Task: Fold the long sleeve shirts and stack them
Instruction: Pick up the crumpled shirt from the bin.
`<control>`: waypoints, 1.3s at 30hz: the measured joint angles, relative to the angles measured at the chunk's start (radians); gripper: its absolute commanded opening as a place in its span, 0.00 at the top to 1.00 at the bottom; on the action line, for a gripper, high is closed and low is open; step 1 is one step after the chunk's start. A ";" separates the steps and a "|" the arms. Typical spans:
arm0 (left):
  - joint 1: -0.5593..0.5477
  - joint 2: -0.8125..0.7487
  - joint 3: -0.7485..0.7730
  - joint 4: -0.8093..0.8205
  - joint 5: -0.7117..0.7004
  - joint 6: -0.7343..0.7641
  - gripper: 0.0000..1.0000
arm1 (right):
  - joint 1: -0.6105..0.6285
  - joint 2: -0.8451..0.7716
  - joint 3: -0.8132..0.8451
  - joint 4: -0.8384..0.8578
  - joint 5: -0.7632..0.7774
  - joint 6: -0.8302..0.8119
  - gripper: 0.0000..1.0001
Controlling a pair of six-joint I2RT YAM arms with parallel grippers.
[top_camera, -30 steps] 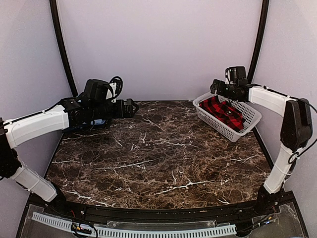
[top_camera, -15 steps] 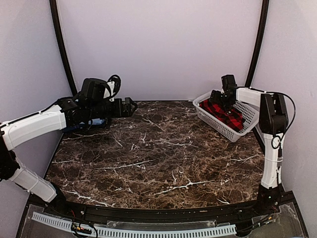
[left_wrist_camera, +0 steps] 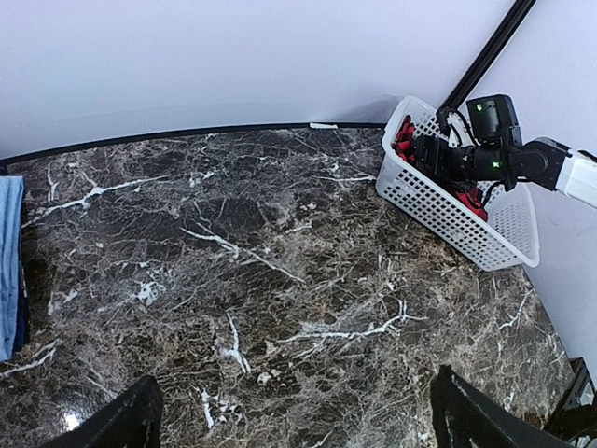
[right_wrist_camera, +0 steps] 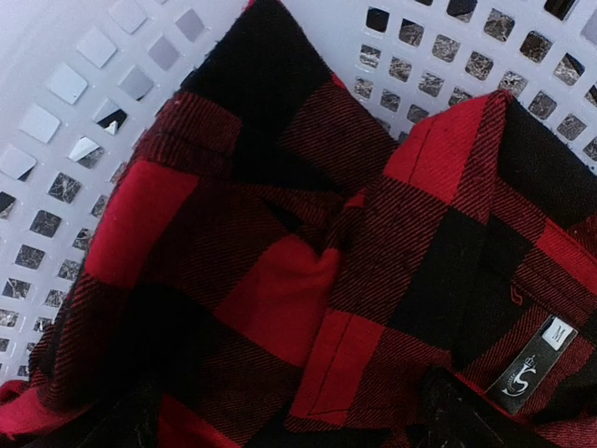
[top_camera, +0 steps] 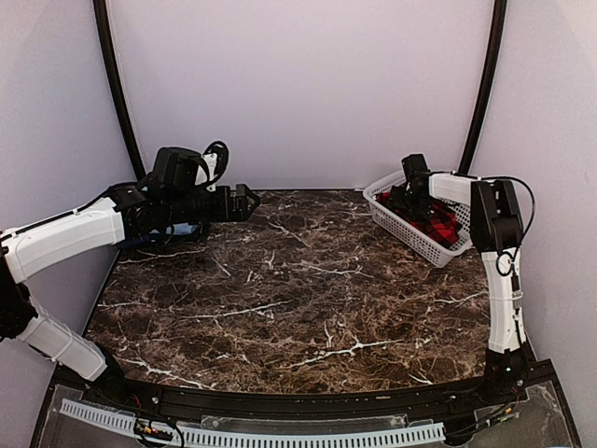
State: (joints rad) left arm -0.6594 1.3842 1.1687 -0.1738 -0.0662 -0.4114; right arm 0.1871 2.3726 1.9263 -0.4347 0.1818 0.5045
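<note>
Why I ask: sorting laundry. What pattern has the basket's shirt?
Flannel shirt: red-and-black buffalo check; right wrist view best.

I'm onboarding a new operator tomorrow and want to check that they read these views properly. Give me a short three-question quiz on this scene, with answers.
1. True or false: the checked shirt lies spread flat on the table.
2. Which gripper is at the white basket? A) left B) right C) both
3. Fill in: the shirt at the table's left edge is ____ in colour.

Key: 1 false, it is bunched in the basket. 2 B, the right gripper, jaws open. 3 blue.
</note>
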 measured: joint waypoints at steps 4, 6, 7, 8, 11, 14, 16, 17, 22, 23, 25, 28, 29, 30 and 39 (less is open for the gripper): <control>0.000 0.000 0.000 0.000 0.002 0.004 0.01 | 0.005 0.002 0.001 -0.007 0.021 -0.008 0.25; 0.000 0.000 0.000 0.000 0.002 0.006 0.01 | 0.004 0.004 0.001 -0.010 0.023 -0.010 0.38; 0.000 0.000 0.000 0.000 0.002 0.007 0.01 | 0.003 0.005 0.001 -0.011 0.023 -0.018 0.47; 0.000 0.000 0.000 0.000 0.002 0.007 0.01 | 0.003 0.005 0.001 -0.013 0.024 -0.018 0.57; 0.000 0.000 0.000 0.000 0.002 0.008 0.01 | 0.000 0.005 0.001 -0.019 0.024 -0.031 0.84; 0.000 0.000 0.000 0.000 0.002 0.008 0.01 | -0.004 0.005 0.006 -0.029 0.020 -0.031 1.00; 0.000 0.000 0.000 0.000 0.002 0.008 0.01 | -0.006 0.005 0.016 -0.042 0.019 -0.035 1.00; 0.000 0.000 0.000 0.000 0.002 0.008 0.01 | -0.008 0.005 0.022 -0.046 0.018 -0.040 1.00; 0.000 0.000 0.000 0.000 0.001 0.008 0.01 | -0.010 0.000 0.061 -0.080 0.018 -0.053 1.00; 0.000 0.000 0.000 0.000 0.001 0.008 0.01 | -0.010 -0.007 0.066 -0.086 0.018 -0.056 1.00; 0.000 0.000 0.000 0.000 0.001 0.008 0.01 | -0.010 -0.028 0.077 -0.092 0.018 -0.061 1.00; 0.000 0.000 0.005 0.000 -0.002 0.008 0.01 | -0.010 -0.082 0.083 -0.090 0.018 -0.071 1.00; 0.000 0.000 0.006 0.000 -0.002 0.008 0.01 | -0.010 -0.103 0.086 -0.089 0.018 -0.076 1.00; 0.000 0.000 0.008 0.001 -0.003 0.008 0.01 | -0.010 -0.135 0.090 -0.086 0.018 -0.082 1.00; 0.000 0.008 0.011 0.001 -0.002 0.008 0.01 | 0.025 -0.368 0.119 -0.026 0.006 -0.143 1.00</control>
State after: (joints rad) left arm -0.6594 1.3926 1.1793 -0.1730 -0.0685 -0.4038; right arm 0.2123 2.0048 2.0453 -0.4606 0.1875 0.3614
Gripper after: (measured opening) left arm 0.990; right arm 0.007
